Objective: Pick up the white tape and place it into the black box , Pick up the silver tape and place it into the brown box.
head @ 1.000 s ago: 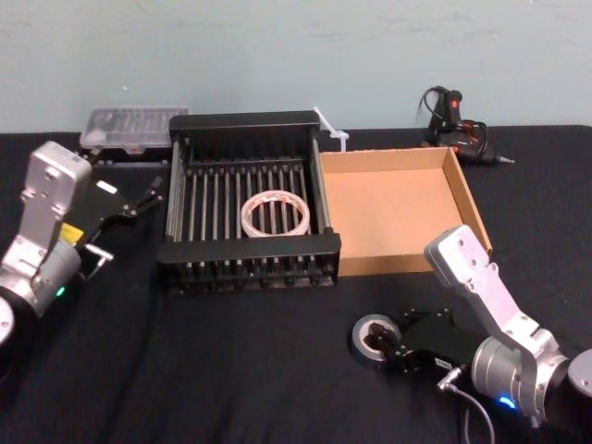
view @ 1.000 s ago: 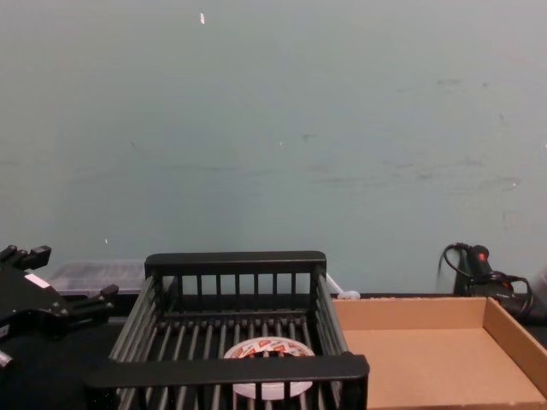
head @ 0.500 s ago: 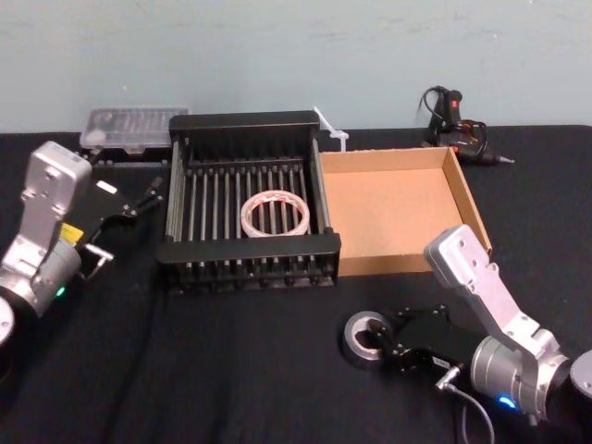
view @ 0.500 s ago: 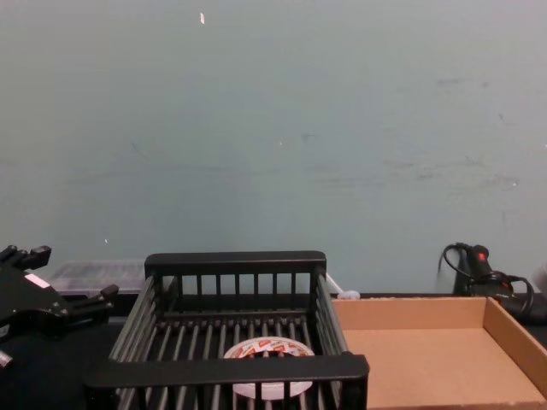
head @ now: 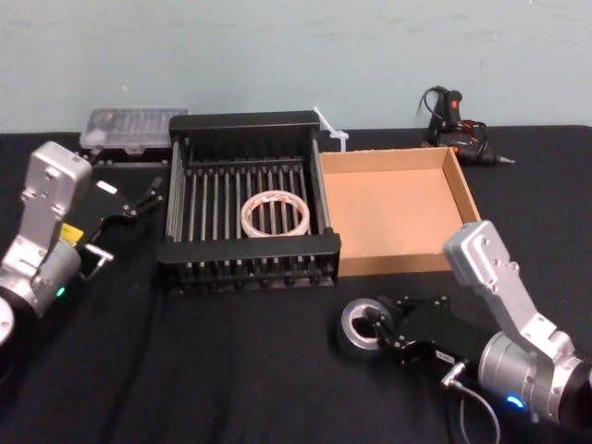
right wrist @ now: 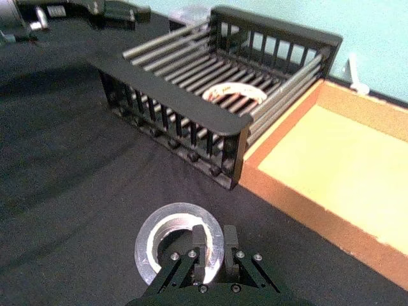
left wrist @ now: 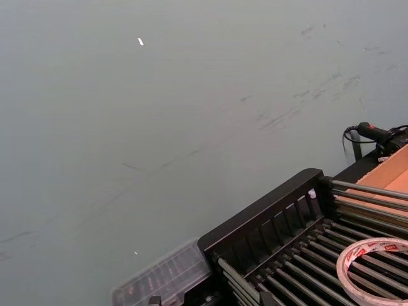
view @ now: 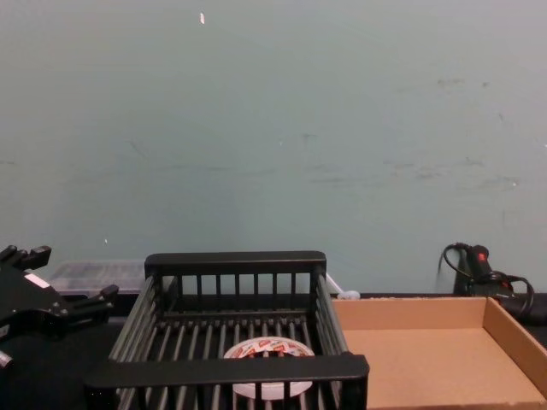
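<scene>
The silver tape (head: 353,319) hangs tilted just above the black cloth in front of the brown box (head: 398,208). My right gripper (head: 379,326) is shut on its wall, one finger (right wrist: 199,239) inside the roll (right wrist: 178,211) and the other outside. Flat on the barred floor of the black box (head: 248,248) lies the white tape (head: 247,215), also seen in the chest view (view: 263,348). To the left of the black box my left gripper (head: 132,222) stands open with nothing in it. The brown box holds nothing.
A clear plastic case (head: 134,125) sits behind the black box at the back left. At the back right lies a glue gun with its cable (head: 453,116). A small white piece (head: 331,129) pokes up behind the boxes. Bare black cloth spreads across the front.
My right gripper has risen and shifted a little left with the silver tape, which now tilts off the cloth. The left arm has not moved.
</scene>
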Available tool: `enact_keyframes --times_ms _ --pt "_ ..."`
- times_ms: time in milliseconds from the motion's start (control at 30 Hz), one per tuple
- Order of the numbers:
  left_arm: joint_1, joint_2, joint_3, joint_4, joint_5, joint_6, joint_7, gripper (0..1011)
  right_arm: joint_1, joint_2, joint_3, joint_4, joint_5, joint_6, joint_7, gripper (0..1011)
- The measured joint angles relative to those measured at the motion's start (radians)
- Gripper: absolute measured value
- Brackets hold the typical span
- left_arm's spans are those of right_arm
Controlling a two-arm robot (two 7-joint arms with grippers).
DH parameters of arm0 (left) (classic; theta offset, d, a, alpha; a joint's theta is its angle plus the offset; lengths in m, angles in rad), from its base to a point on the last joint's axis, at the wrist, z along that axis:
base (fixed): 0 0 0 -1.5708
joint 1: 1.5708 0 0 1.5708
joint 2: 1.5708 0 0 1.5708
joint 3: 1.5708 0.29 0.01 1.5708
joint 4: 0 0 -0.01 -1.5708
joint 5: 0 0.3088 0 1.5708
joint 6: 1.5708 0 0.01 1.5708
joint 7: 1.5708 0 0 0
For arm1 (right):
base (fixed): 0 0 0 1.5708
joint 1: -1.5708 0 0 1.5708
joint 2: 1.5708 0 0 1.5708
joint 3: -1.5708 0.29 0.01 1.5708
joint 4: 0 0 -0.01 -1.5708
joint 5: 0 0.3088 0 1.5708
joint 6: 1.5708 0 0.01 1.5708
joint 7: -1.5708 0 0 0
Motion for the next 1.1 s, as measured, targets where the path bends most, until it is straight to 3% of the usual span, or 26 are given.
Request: enact_keyframes --times_ms 200,433,733,1100 --pt "0.000 0.000 0.000 0.000 0.000 0.000 0.000 1001 -0.018 0.009 0.016 -0.012 0.039 -0.065 0.003 174" --pt "0.000 0.000 0.000 0.000 0.000 0.000 0.000 1001 -0.032 0.013 0.027 -0.024 0.065 -0.100 -0.008 174" --pt "0.000 0.000 0.000 0.000 0.000 0.000 0.000 1001 -0.067 -0.007 0.060 -0.039 0.094 -0.168 -0.063 174" --pt "0.000 0.000 0.000 0.000 0.000 0.000 0.000 1001 -0.065 -0.037 0.088 -0.033 0.121 -0.184 -0.098 174"
